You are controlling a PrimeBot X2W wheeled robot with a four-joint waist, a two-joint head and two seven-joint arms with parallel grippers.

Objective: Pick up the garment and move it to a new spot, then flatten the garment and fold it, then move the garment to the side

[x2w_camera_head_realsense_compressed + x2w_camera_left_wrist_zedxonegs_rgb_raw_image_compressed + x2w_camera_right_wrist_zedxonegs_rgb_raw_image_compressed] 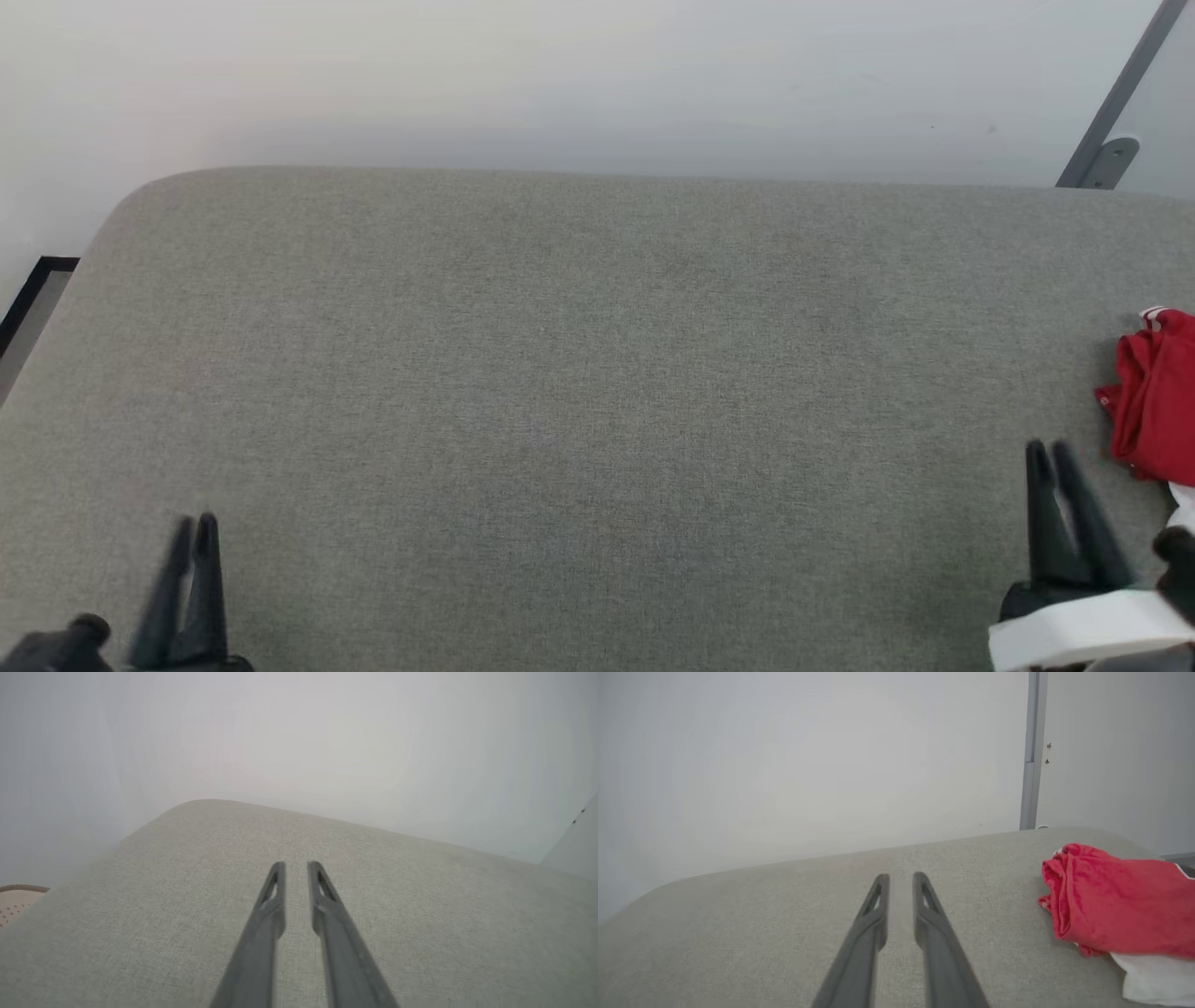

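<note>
**A:** Where is the garment?

**B:** The garment [1153,401], a red jersey-knit shirt with a white part at its near end, lies bunched at the far right of the grey fabric-covered table [560,373]. It is just beside the right gripper [1048,450] and not touching it. In the right wrist view the garment [1115,914] is a soft, rolled-over bundle, partly cut off by the picture edge.

**A:** So how far along is the job?

**B:** I can't settle that. A bundle at the side fits a shirt lying crumpled and waiting to be picked up. It fits just as well one that was folded and set aside. The folds look loose rather than squared to me, but too much of it is hidden.

**A:** And the grippers?

**B:** The left gripper [194,525] is raised above the table at the near left, its fingers a little apart with nothing between them. The right gripper's fingers are the same, a narrow gap and nothing held.

**A:** What room is there to move?

**B:** A broad stretch of grey cloth runs between the two grippers and out to the far edge, which I judge enough to spread a shirt. That far edge runs along a pale wall [560,84], and the far-left corner is rounded. A grey metal post [1120,93] stands behind the far right. The garment lies near the table's right end, so a push that way might tip it off.
</note>
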